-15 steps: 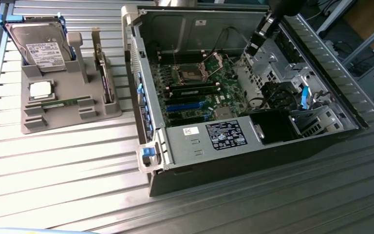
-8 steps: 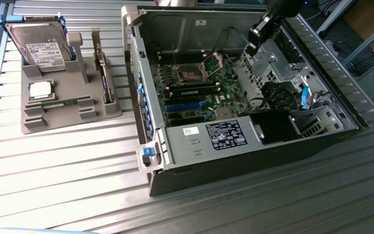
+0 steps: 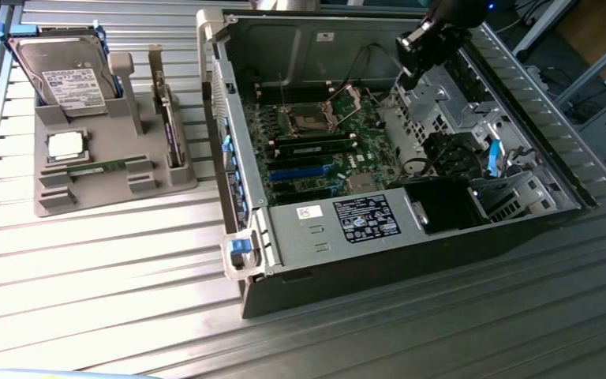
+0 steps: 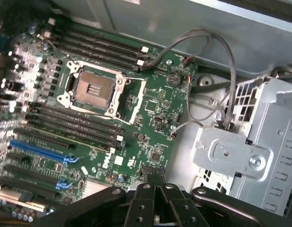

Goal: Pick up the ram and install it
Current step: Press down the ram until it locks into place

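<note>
Board: green motherboard (image 4: pixel 150 106), empty CPU socket (image 4: pixel 93 90) in a metal frame
Slots: black memory slots (image 4: pixel 105 47) on both sides of socket
Cables: grey wires (image 4: pixel 216 45) looping to metal bracket (image 4: pixel 231 156)
Gripper (image 4: pixel 157 201): black, jaws together, above board edge

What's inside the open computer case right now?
Inside the computer case: the motherboard with its bare CPU socket, empty memory slots, loose cables and a metal drive cage. The gripper covers part of that cage.

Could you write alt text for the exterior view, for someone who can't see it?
A black robot claw, shut and empty, hangs above an open computer case with a green motherboard inside. To the exterior view's left, a grey holder on the slatted metal table keeps spare parts: a hard drive, an upright card and the thin green ram stick, lying untouched.
</note>
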`<state>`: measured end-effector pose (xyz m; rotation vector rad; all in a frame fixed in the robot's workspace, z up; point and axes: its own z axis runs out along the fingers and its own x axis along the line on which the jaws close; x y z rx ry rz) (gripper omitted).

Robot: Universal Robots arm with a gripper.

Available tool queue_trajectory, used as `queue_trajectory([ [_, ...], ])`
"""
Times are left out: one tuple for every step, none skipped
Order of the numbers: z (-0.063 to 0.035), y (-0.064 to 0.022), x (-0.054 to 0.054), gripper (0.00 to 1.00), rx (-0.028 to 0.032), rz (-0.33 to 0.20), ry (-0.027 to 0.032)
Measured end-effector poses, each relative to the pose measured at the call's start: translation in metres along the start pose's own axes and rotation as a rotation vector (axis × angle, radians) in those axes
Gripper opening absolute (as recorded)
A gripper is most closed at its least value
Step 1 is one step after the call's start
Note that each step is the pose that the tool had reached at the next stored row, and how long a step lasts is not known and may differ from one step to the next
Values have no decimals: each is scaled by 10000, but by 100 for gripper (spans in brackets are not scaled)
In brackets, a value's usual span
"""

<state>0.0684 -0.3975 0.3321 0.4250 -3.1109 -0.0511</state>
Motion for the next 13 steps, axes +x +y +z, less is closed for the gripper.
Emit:
queue_trajectory([
  [0, 0, 0, 11, 1, 346, -12],
  [0, 0, 0, 11, 2, 529, -17],
  [0, 0, 0, 11, 2, 649, -21],
  [0, 0, 0, 11, 3, 878, -28],
  [0, 0, 0, 11, 3, 1036, -34],
  [0, 0, 0, 11, 5, 1313, -42],
  [0, 0, 0, 11, 6, 1598, -52],
  [0, 0, 0, 11, 6, 1745, -56],
  [0, 0, 0, 11, 7, 1955, -63],
  [1, 0, 0, 11, 8, 2181, -71],
  [1, 0, 0, 11, 8, 2618, -85],
  [1, 0, 0, 11, 13, 2808, -91],
  [1, 0, 0, 11, 16, 2808, -90],
])
